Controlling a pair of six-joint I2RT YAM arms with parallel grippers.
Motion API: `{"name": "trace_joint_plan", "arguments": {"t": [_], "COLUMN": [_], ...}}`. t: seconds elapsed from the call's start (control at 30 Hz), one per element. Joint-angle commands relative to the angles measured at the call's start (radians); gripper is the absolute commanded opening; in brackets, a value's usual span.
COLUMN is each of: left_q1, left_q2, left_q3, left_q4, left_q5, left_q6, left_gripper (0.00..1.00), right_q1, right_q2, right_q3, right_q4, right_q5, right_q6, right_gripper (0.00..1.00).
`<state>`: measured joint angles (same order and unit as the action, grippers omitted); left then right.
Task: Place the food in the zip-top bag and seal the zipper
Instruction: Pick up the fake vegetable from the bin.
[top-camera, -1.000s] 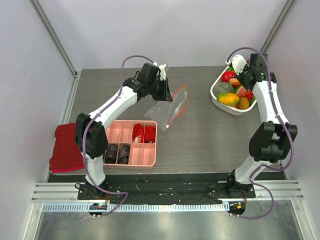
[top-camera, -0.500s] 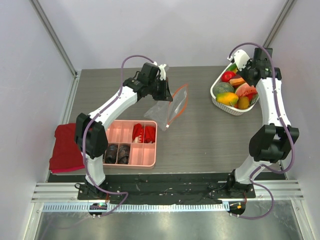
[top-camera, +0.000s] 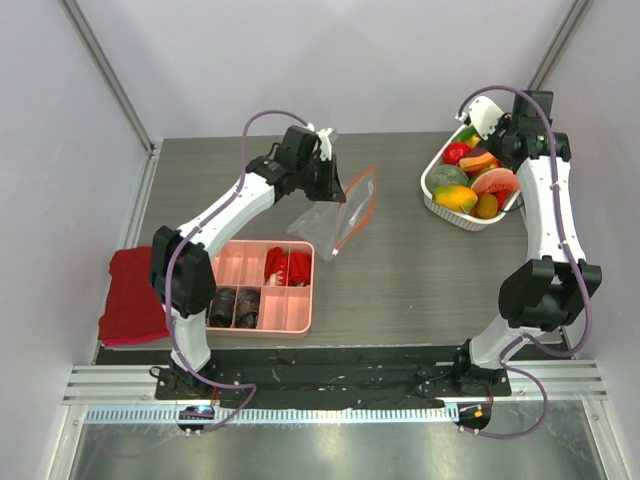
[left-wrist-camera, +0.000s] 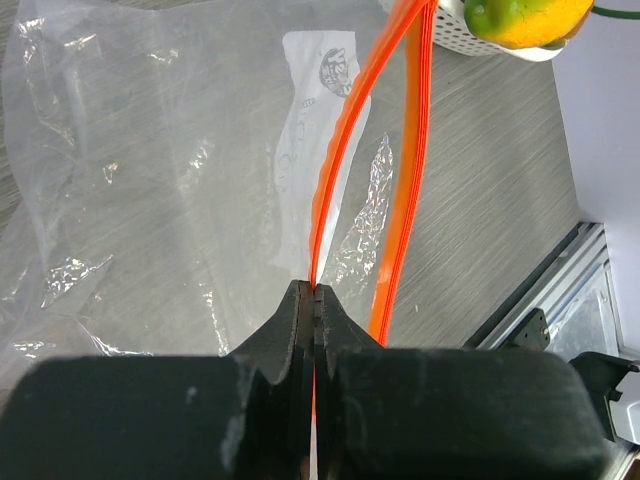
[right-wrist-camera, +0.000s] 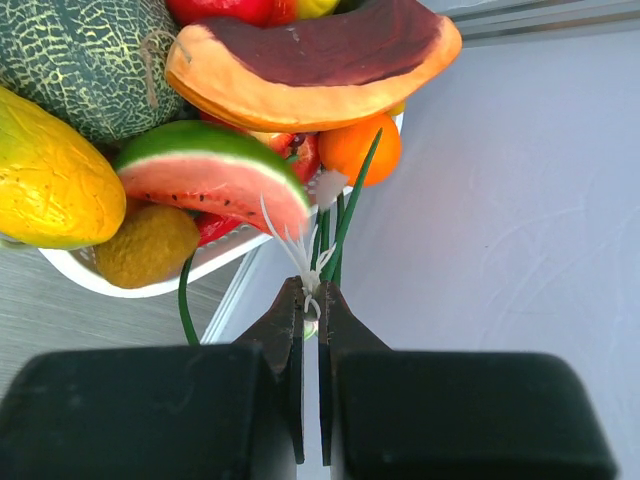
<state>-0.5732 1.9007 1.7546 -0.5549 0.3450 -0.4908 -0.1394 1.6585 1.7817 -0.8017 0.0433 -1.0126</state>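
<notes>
Underneath, table (top-camera: 420, 270): dark grey wood grain, bearing everything else.
Red cloth (top-camera: 130, 295): folded at the table's near left edge, just beside the tray.
Pink tray (top-camera: 240, 262): by the left arm's base; red crinkled pieces (top-camera: 287, 266) in an upper compartment, dark lumps (top-camera: 235, 305) in two lower ones.
Bag (left-wrist-camera: 150, 180): clear and crinkly, mid-table, well apart from the basket; lifted by its mouth edge, body sagging toward the table.
White basket (top-camera: 436, 203): far right corner, heaped with food.
Food (right-wrist-camera: 215, 180): all in the basket but the green stalks; watermelon slice, netted green melon, yellow mango, small orange, red pieces.
Zipper (left-wrist-camera: 345, 150): orange-red, two lips parted, one pinched, the other running free beside it.
Left gripper (left-wrist-camera: 313, 293): fingers pressed together on one lip of the zipper.
Right gripper (right-wrist-camera: 310, 300): over the basket's right side, fingers squeezed onto thin green stalks (right-wrist-camera: 345, 215) bound with a white tie (right-wrist-camera: 300, 250), just beside the watermelon slice.
</notes>
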Motion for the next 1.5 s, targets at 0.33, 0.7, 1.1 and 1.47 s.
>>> {"name": "trace_joint_plan", "arguments": {"t": [0.33,0.7,1.1,1.47], "left_q1": [0.006,0.006,0.007,0.064], "left_q2": [-0.006,-0.008,-0.011,-0.041], "left_q3": [-0.007,-0.018,-0.02,-0.086], "left_q4": [0.061,0.075,0.073,0.148], "left_q5": [0.029,0.032,0.032,0.055], "left_q6": [-0.003,-0.006,-0.018,-0.208], "left_gripper": [0.0,0.0,0.0,0.0], "right_q1": [0.001,0.032,0.061,0.061], "right_q2": [-0.103,-0.12,-0.164,-0.175], "right_q3": [0.065,0.097,0.211,0.226], "right_q4": [0.013,0.027,0.113,0.241], "right_q5": [-0.002,-0.023,-0.067,-0.221], "right_q6": [-0.064,-0.041,0.17,0.829], "right_gripper": [0.01,0.01,0.01,0.01]}}
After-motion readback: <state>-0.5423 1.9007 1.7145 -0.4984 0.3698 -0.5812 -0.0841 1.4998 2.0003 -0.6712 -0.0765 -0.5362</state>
